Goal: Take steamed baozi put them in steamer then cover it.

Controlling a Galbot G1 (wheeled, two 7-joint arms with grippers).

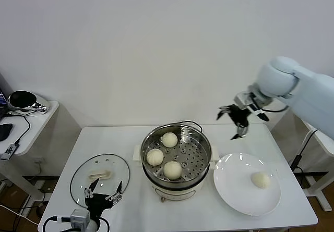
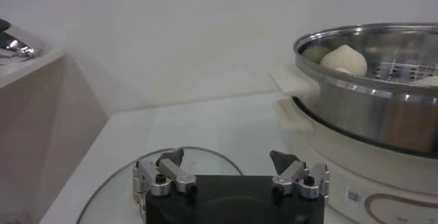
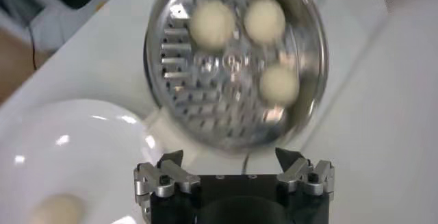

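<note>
The steamer (image 1: 194, 159) stands mid-table with three steamed baozi (image 1: 169, 139) on its perforated tray (image 3: 205, 102). One more baozi (image 1: 260, 180) lies on the white plate (image 1: 237, 187) to its right. The cover (image 1: 100, 179), a glass lid with a cream handle, lies flat on the table left of the steamer. My right gripper (image 1: 237, 118) hangs open and empty in the air behind the plate; in its wrist view (image 3: 229, 158) it looks down on the steamer. My left gripper (image 1: 104, 194) is open and empty, held well above the cover's near edge (image 2: 205, 153).
A side table (image 1: 31, 112) with a dark round object and cables stands at the far left. A black cord (image 1: 190, 123) runs behind the steamer. The steamer's white side handle (image 2: 291, 81) juts toward the cover.
</note>
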